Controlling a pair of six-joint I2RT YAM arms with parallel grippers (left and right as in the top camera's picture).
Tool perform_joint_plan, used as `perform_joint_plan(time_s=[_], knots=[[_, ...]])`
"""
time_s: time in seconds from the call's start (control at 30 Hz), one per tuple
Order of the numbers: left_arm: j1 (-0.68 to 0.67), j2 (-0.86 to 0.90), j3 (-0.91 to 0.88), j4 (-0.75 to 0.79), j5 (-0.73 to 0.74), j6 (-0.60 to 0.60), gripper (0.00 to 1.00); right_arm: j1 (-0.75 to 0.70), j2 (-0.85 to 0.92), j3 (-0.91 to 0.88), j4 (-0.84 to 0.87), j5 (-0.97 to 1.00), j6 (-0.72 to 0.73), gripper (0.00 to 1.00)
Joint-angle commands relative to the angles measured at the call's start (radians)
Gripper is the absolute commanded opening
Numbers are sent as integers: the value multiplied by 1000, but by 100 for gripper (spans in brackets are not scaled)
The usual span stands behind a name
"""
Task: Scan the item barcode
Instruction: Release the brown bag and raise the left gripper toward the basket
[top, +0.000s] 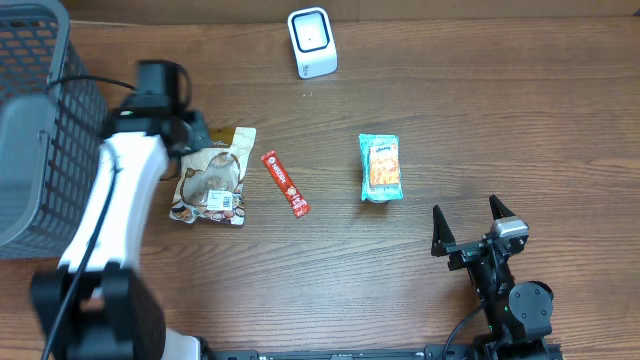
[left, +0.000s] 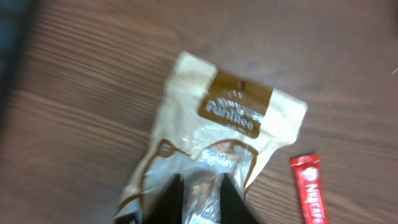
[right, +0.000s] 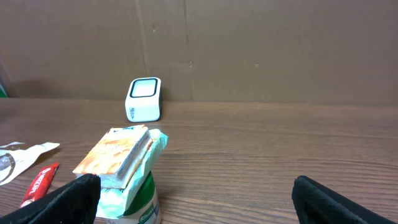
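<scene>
- We see the left gripper (left: 200, 182) well above the pouch (top: 212, 178), at the pouch's upper left corner in the overhead view.
- In the left wrist view its jaws stand only a sliver apart, with the pouch's clear window film showing in the gap.
- The fingers (left: 175, 198) don't pinch that film, they just hover over it.
- Pouch lies flat on the table (top: 500, 110), brown label end toward the far edge, white sticker near its lower right corner.
- Pouch is just right of the basket (top: 40, 120) and well apart from the scanner (top: 312, 42).
- Scanner stands upright at the far edge, mid-table.
- Red stick (top: 285, 183) lies just beside the pouch's right edge, slanted, not touching as far as we see.
- Teal pack (top: 380, 167) sits further right, between the stick and the right arm.
- Right gripper (top: 466, 207) is spread wide with nothing in it, near the front right of the table, pointing toward the teal pack and scanner.
</scene>
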Motion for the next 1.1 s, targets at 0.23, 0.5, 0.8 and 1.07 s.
perform_joint_plan(time_s=[0.23, 0.5, 0.8, 1.07], knots=[[80, -132, 26, -74, -14, 93, 100, -1, -10, -11, 6, -2, -8, 100], [80, -128, 26, -78, -13, 93, 99, -1, -10, -11, 6, -2, -8, 100], [80, -128, 26, -78, -13, 93, 100, -1, -10, -11, 6, -2, -8, 100], [80, -128, 26, -78, -13, 93, 100, -1, -10, -11, 6, -2, -8, 100]])
